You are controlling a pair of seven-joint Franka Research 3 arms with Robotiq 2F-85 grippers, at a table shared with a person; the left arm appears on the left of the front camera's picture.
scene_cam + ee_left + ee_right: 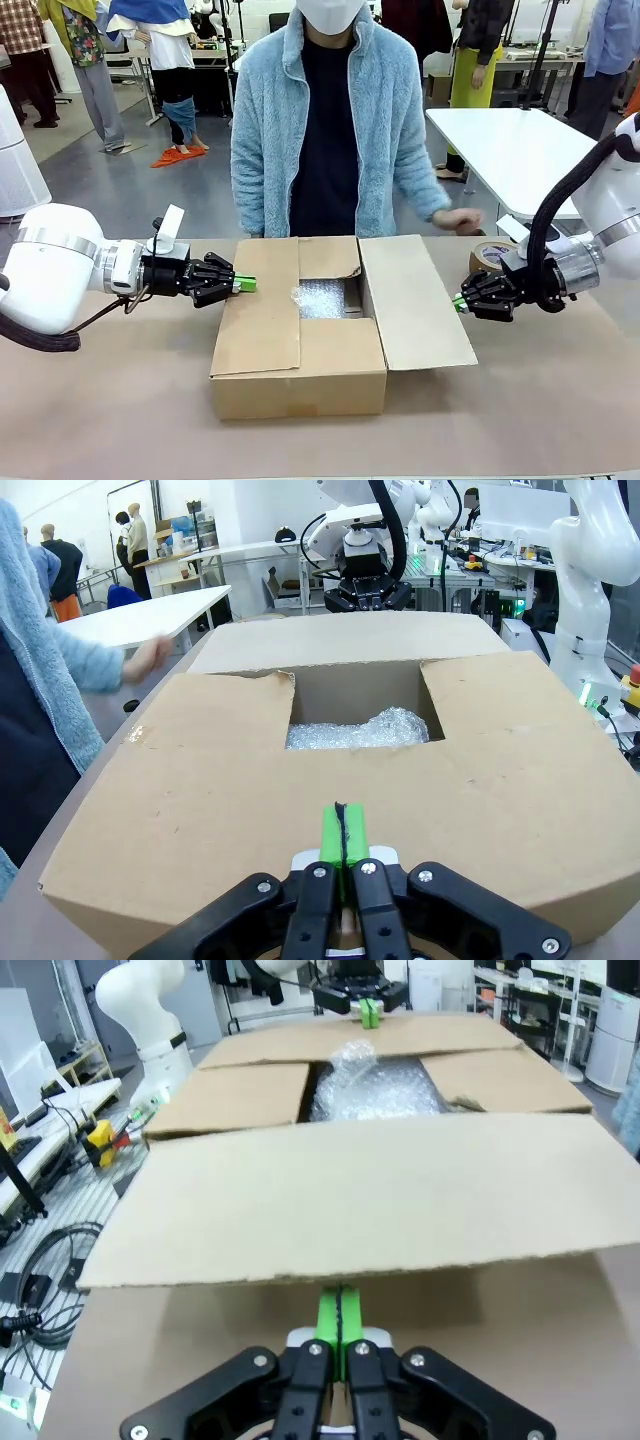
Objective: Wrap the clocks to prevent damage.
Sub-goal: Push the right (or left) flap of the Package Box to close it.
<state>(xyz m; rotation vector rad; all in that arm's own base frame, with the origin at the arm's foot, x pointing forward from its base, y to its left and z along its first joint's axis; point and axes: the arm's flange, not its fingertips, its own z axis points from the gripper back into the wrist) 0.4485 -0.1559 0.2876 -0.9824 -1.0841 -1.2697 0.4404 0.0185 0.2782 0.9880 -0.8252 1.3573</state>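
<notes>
Both closed and empty, the left tool (245, 285) and right tool (458, 302) may shove the box (300, 385) sideways while pressing its flaps (415, 300).

My left arm (50, 265): white rounded shell, silver bands (118, 266) at joints, thick black cable (40, 342) beneath, white block (170, 228) atop wrist. My left gripper (245, 285): black ribbed linkage, green pads (332, 835) with dark seam between. My right arm (615, 195): same white shell, fat black hose (553, 200) arching beside it. My right gripper (458, 302): black, green-tipped. On wrist views I see silver screws (258, 886) on black knuckles.
</notes>
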